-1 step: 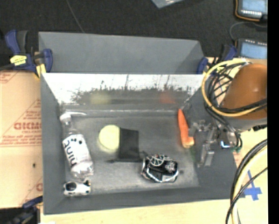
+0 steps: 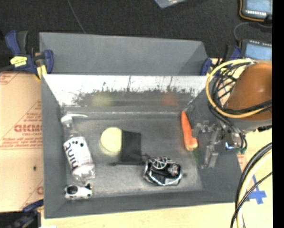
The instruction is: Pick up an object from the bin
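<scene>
Orange carrot-shaped plastic toy (image 2: 187, 129) at the bin's (image 2: 123, 186) right wall looks light and stiff, best pinched mid-length; whether the gripper (image 2: 210, 155) beside it is open, I cannot tell.

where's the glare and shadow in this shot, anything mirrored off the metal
Camera view: a bright band of light lies along the back wall of the bin. Faint yellow and orange smudges in it look like reflections of the yellow round thing and the orange carrot-shaped thing. A thin dark shadow lies at the lower left of the black block. The clear bottle glints in spots.
</scene>
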Available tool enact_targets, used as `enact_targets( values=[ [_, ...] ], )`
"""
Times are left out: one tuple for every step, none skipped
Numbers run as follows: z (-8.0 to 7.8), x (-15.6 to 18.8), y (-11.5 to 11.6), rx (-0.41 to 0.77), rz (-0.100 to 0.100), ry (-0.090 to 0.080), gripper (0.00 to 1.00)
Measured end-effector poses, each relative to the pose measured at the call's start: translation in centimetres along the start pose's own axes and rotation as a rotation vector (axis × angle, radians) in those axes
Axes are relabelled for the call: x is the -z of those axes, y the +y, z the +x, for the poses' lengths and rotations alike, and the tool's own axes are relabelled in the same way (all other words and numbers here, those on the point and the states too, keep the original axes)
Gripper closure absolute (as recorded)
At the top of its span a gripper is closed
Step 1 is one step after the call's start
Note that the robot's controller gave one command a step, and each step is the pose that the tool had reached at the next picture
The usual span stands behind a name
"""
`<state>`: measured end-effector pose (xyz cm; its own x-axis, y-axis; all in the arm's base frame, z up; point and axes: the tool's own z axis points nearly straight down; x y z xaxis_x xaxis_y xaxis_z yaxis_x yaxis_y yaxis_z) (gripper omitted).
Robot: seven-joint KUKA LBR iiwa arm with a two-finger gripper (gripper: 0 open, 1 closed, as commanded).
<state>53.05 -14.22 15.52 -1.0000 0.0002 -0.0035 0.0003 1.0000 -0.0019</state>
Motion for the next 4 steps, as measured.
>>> enact_targets(
  values=[
    [-0.3, -3.7, 0.8, 0.014, 0.001, -0.002, 0.0],
    [2.3, -5.6, 3.8, 0.109, 0.0, 0.003, 0.0],
    [2.4, -7.4, 6.6, 0.129, 0.001, -0.002, 0.0],
    [2.2, -7.8, 7.2, 0.104, 0.001, -0.002, 0.0]
  ],
)
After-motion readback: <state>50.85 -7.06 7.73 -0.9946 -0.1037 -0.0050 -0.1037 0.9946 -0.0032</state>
